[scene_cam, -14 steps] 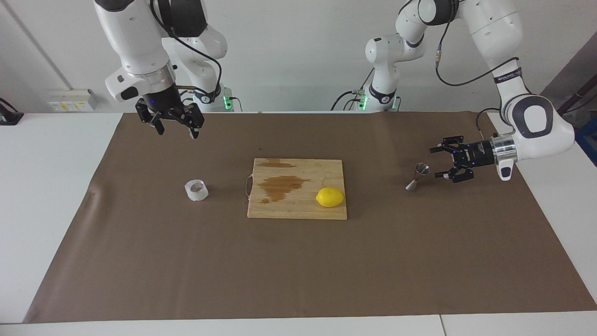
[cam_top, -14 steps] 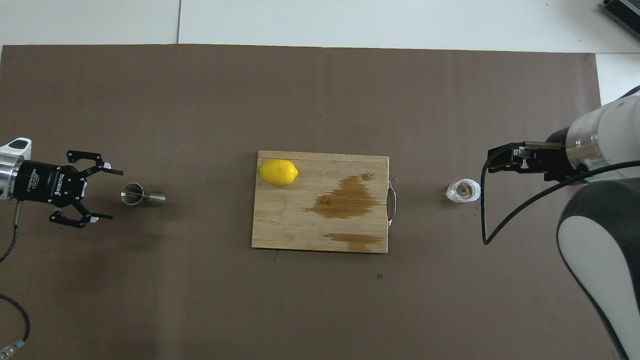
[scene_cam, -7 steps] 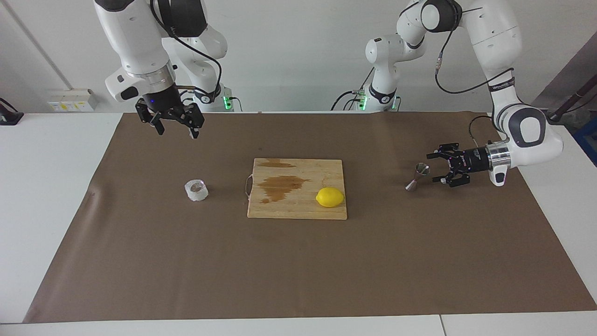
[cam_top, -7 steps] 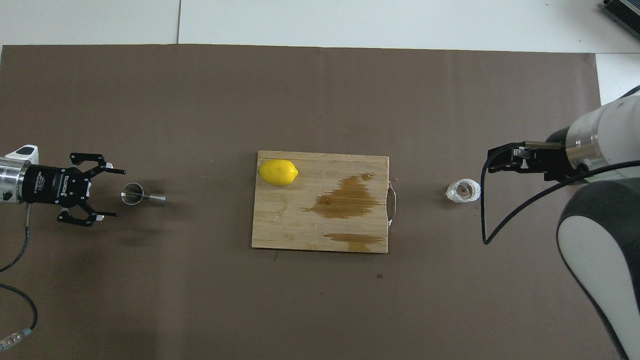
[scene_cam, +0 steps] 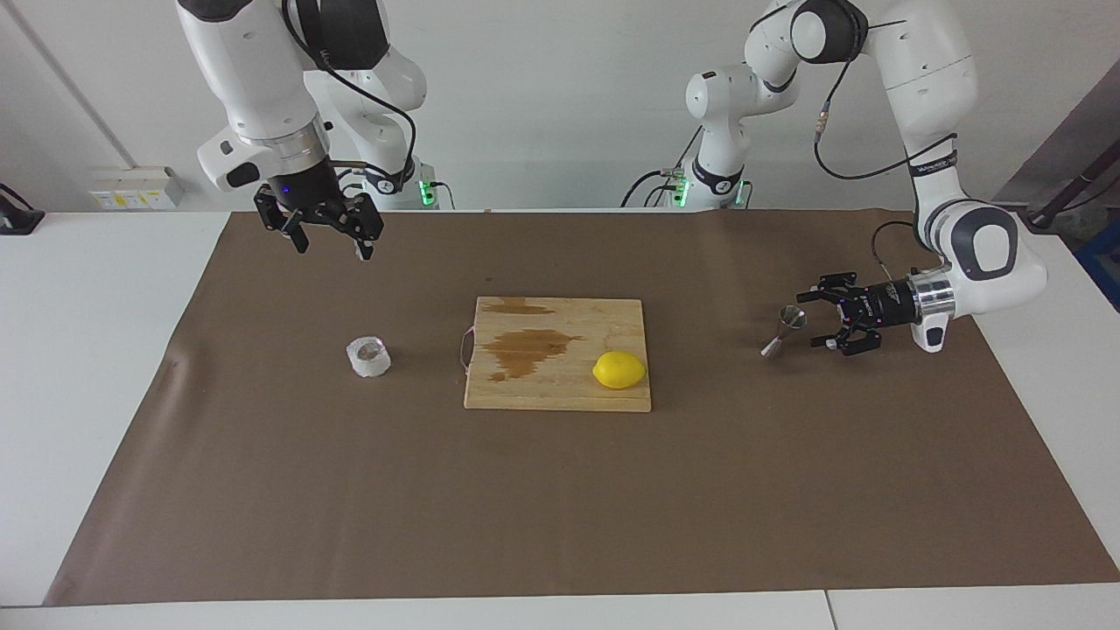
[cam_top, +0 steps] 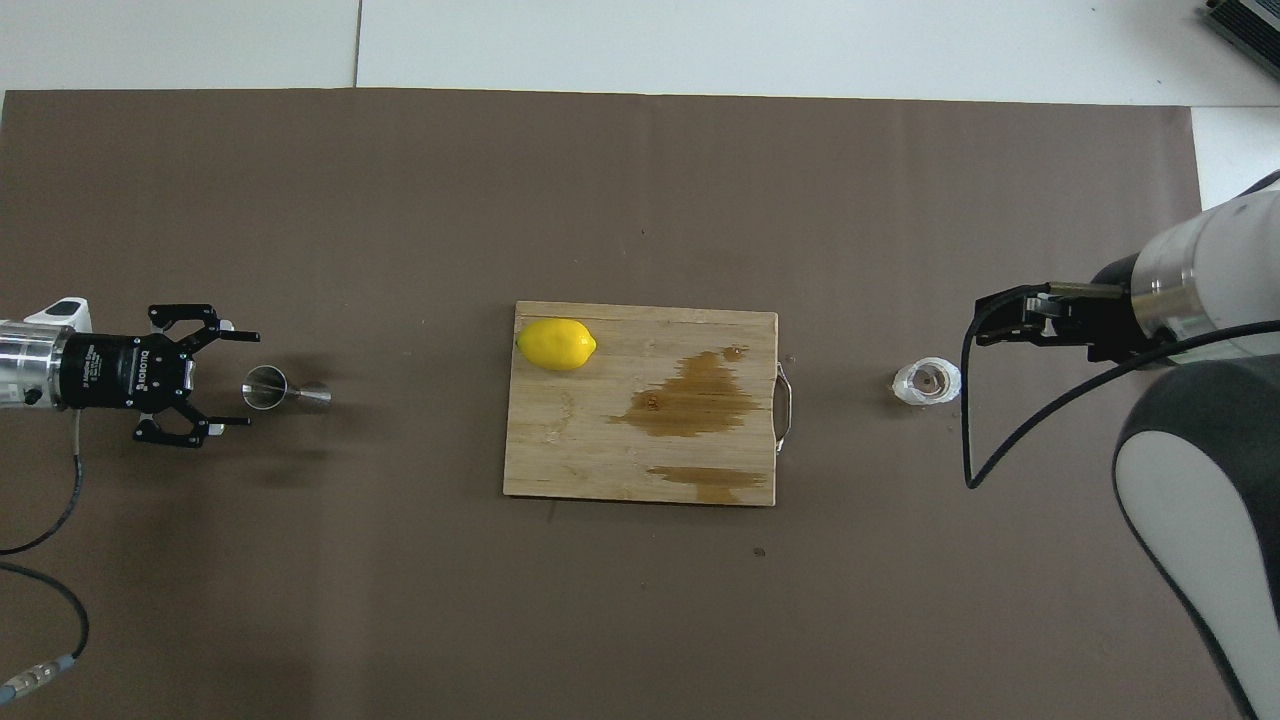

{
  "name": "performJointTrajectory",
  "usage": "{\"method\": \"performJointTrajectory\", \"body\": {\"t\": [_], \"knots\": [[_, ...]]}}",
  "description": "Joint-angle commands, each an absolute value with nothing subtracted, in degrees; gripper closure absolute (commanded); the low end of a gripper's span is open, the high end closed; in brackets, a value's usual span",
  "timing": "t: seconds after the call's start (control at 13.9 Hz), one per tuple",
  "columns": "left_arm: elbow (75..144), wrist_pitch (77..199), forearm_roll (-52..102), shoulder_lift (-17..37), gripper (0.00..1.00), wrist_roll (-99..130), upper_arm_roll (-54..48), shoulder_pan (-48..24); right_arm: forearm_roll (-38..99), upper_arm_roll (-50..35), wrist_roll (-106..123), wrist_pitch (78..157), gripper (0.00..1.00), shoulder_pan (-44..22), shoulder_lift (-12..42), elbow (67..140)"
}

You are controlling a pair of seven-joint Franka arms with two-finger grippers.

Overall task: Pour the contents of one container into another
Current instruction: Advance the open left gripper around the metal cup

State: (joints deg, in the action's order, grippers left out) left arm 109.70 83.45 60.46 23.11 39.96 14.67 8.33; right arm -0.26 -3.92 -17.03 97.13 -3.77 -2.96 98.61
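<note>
Squat translucent cup upright on brown paper; steel jigger upright, well apart

Two robot arms are standing at the table, each carrying one tool: the left tool and the right tool. One brown paper sheet is covering the table. One wooden cutting board is lying on the sheet, showing two dark stains. One lemon is sitting on the board. One translucent white cup and one steel jigger are standing on the sheet.
</note>
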Motion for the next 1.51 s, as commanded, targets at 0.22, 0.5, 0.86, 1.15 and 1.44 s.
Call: {"method": "performJointTrajectory", "body": {"t": [0.22, 0.5, 0.86, 1.15, 1.44], "knots": [[112.4, 85.2, 62.6, 21.8, 0.0, 38.8, 14.9, 7.2, 1.6, -4.1, -15.5, 96.3, 0.0, -2.8, -3.3, 98.3], [113.0, 85.1, 62.9, 21.5, 0.0, 38.6, 14.9, 7.0, 1.6, -4.1, -15.6, 96.3, 0.0, -2.8, -3.3, 98.3], [113.0, 85.2, 62.9, 21.5, 0.03, 38.3, 14.9, 7.0, 1.6, -4.2, -15.6, 96.3, 0.0, -2.8, -3.3, 98.3], [113.0, 85.7, 62.9, 21.5, 0.14, 37.6, 14.9, 7.0, 1.6, -4.1, -15.6, 96.3, 0.0, -2.8, -3.3, 98.3], [113.0, 86.0, 62.9, 21.5, 0.38, 37.5, 14.9, 7.0, 1.6, -4.2, -15.5, 96.3, 0.0, -2.8, -3.3, 98.3]]}}
